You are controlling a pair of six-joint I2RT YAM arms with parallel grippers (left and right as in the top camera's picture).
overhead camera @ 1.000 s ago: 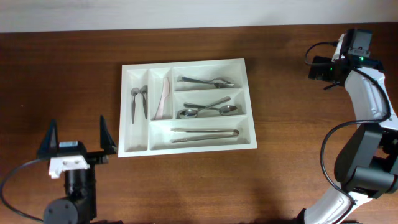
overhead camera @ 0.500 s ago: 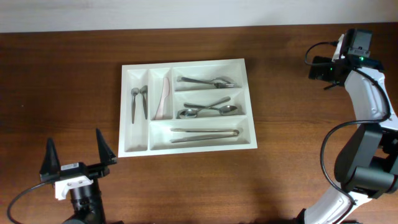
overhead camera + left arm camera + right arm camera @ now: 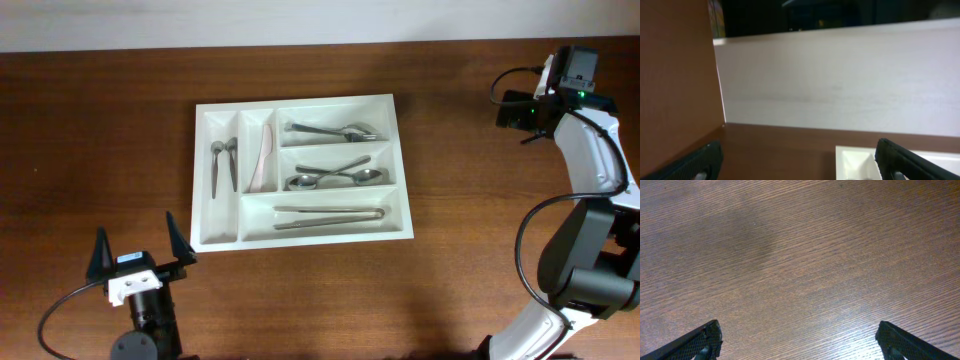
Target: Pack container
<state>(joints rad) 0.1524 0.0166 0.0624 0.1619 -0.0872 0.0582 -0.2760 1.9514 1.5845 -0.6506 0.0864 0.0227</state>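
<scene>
At the near left, the left gripper (image 3: 136, 228) stands with its jaws spread wide and nothing between them, just off the container's (image 3: 298, 101) near left corner. The container lies mid-table (image 3: 450, 290). Its two narrow compartments hold small spoons (image 3: 223, 165) and a pale knife (image 3: 262, 160), the near wide one holds tongs (image 3: 330, 216), and the two beyond hold larger cutlery (image 3: 335, 177). We see no loose utensil anywhere, so we judge the packing done (or very nearly), and the next move calls only for parking the arms. At the far right, the right gripper (image 3: 797, 340) hangs over bare wood, equally wide open and empty. Nothing stands in the way.
</scene>
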